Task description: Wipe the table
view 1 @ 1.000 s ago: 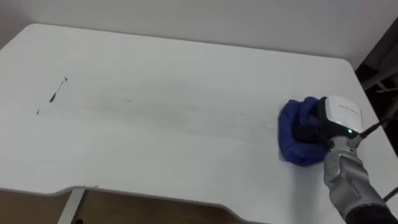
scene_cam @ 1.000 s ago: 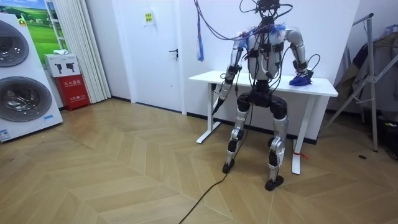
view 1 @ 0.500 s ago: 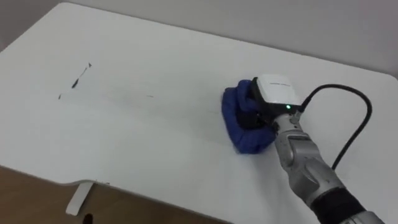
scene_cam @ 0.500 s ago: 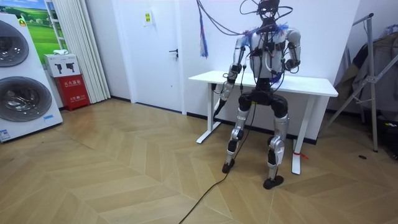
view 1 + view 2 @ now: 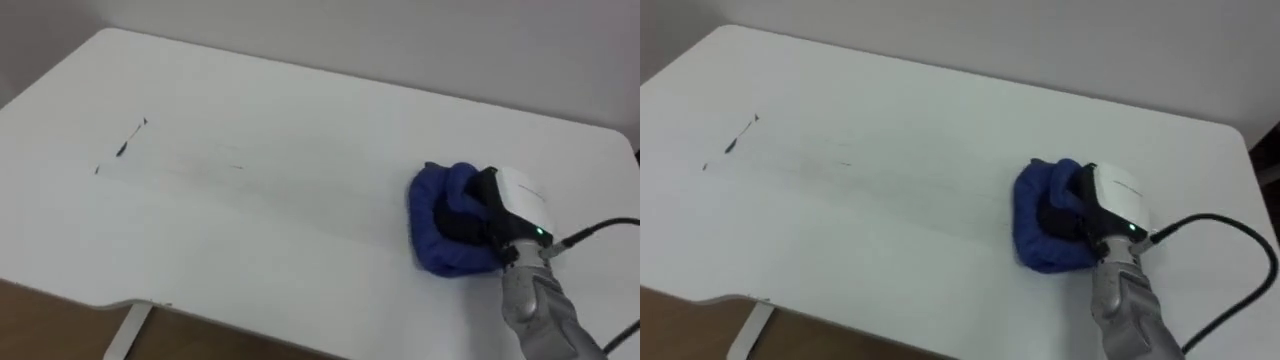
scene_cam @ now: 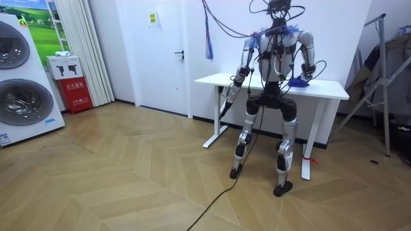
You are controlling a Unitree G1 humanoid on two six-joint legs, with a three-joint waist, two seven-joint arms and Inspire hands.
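Left eye view: the white table takes up most of the frame, with its near edge along the bottom. The blue cloth lies bunched on the tabletop towards the right end, about midway between the front edge and the rear edge. The right hand comes in from the lower right and rests on the right side of the cloth, white back plate facing up. Its dark fingers are curled into the folds and grip the fabric. A short line of dark marks runs diagonally across the left part of the tabletop, well apart from the cloth. Faint grey streaks lie between the marks and the cloth. Right eye view: the same layout, with the cloth under the right hand, the fingers dug into it, and the dark marks far off at the left end of the table. Room view: the robot stands upright at the long front side of the table, facing it with its back to the camera. The right hand is on the cloth, on the tabletop towards the room view's right. The left hand hangs below the tabletop edge at the room view's left end of the table; whether it is open or closed cannot be told. Two washing machines stand against the wall at the room view's far left, with a red box beside them.
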